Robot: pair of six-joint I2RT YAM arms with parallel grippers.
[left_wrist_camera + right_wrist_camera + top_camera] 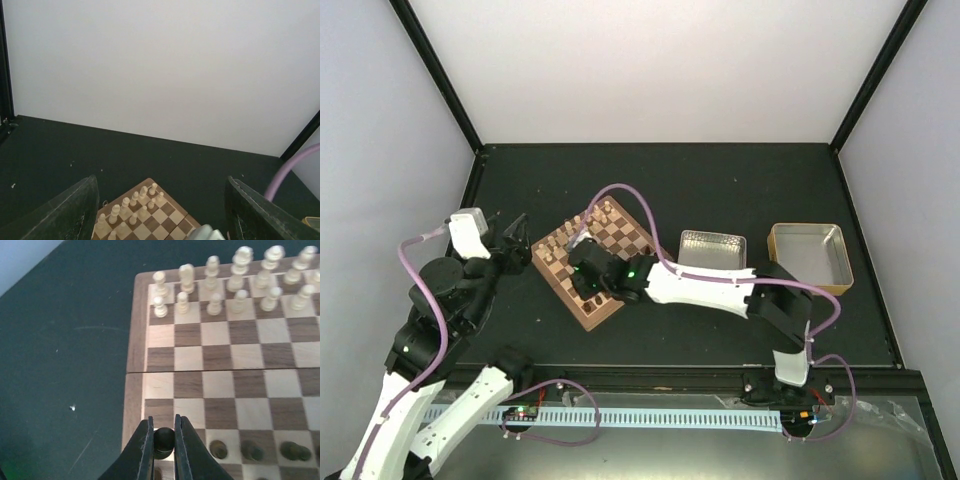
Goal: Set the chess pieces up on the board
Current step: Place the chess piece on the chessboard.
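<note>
1. At the near left edge of the board [220, 355], as the right wrist view shows it, the right gripper [163, 432] pinches one dark piece [163, 439] between its fingers.
2. More dark chess pieces [250, 451] stand in a row beside it.
3. Pale pieces [240, 277] fill the two far rows.
4. The left gripper [161, 182] hangs just off the board's corner, fingers spread wide, holding nothing.

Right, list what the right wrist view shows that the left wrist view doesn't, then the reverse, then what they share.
Only right wrist: the right gripper closed on a dark piece at the edge of the board, with more dark pieces in a row beside it. Only left wrist: the left gripper wide open and empty, the white wall, a purple cable. Both: the board and the cream pieces in two rows.
</note>
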